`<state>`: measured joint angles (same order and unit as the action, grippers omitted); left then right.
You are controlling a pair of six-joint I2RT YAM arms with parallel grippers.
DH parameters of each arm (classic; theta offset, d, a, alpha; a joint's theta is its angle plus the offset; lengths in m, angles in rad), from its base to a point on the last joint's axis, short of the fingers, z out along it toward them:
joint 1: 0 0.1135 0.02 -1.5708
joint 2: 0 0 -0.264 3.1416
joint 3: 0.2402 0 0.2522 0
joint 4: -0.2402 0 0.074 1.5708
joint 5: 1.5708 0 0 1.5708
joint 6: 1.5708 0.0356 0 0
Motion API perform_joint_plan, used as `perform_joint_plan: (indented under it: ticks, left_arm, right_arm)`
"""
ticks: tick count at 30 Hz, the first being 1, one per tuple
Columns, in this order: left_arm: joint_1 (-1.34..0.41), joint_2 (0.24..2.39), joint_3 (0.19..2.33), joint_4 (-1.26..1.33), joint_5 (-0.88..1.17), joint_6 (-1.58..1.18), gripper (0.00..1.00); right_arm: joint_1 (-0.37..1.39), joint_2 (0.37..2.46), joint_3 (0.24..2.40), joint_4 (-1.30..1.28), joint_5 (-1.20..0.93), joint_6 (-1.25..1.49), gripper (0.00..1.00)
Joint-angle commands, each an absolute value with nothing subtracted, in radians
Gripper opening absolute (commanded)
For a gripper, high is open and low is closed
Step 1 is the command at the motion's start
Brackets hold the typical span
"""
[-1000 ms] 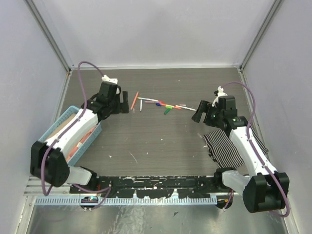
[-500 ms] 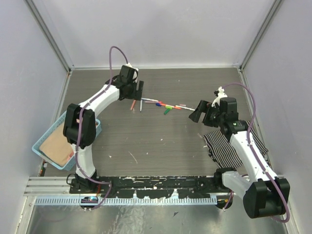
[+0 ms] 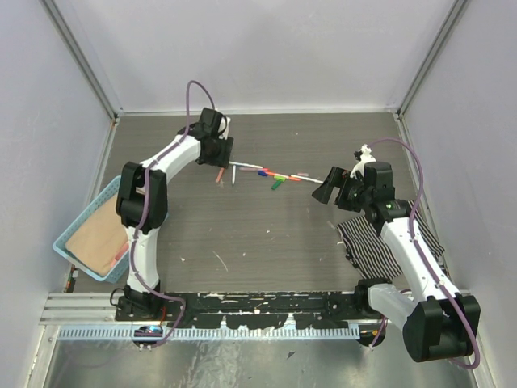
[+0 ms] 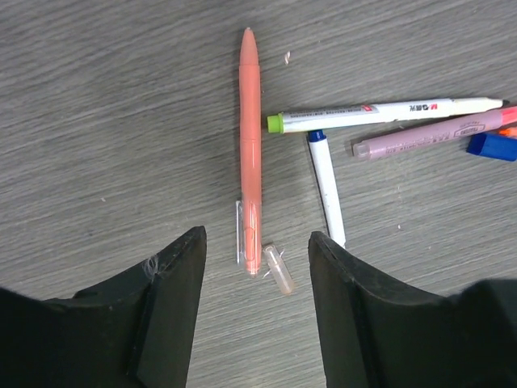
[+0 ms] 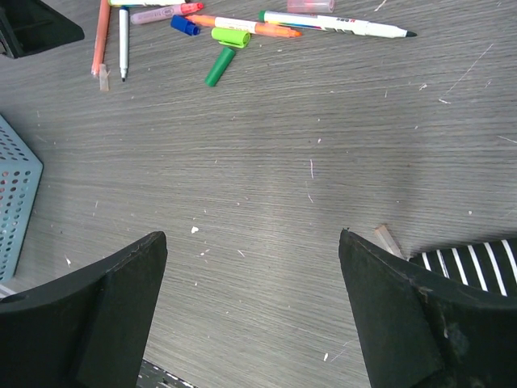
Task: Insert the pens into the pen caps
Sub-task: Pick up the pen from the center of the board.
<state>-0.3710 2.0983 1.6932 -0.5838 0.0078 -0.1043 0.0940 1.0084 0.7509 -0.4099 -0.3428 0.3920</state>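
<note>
The grey wood-grain worktop (image 3: 258, 242) carries a loose cluster of pens toward its far side: an orange pen (image 4: 251, 145) with a clear cap (image 4: 278, 269) just beside one end, a green-ended pen (image 4: 380, 114), a blue-ended pen (image 4: 326, 187), a mauve pen (image 4: 432, 136) and a blue cap (image 4: 490, 145). A green cap (image 5: 218, 67) lies near them. A blue basket (image 3: 82, 214) sits at the left edge and a striped cloth (image 3: 365, 242) at the right.

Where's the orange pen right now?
Left wrist view: the orange pen lies centred before the open left pincer, a clear cap beside its near end.
</note>
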Motion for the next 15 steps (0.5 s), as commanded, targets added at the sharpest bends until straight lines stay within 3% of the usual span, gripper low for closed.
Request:
perform_joint_plan:
  ticks: [1,15]
  left_arm:
    - [-0.37,2.127,1.729,-0.615,0.018,-0.077,0.59]
    - [-0.369,2.221,1.81,-0.656,0.012,-0.057,0.49]
  right_arm:
    - [0.09,1.01,0.749,-0.358,-0.364,0.39,0.92]
    - [0.09,1.018,0.736,-0.357,-0.366,0.386,0.92]
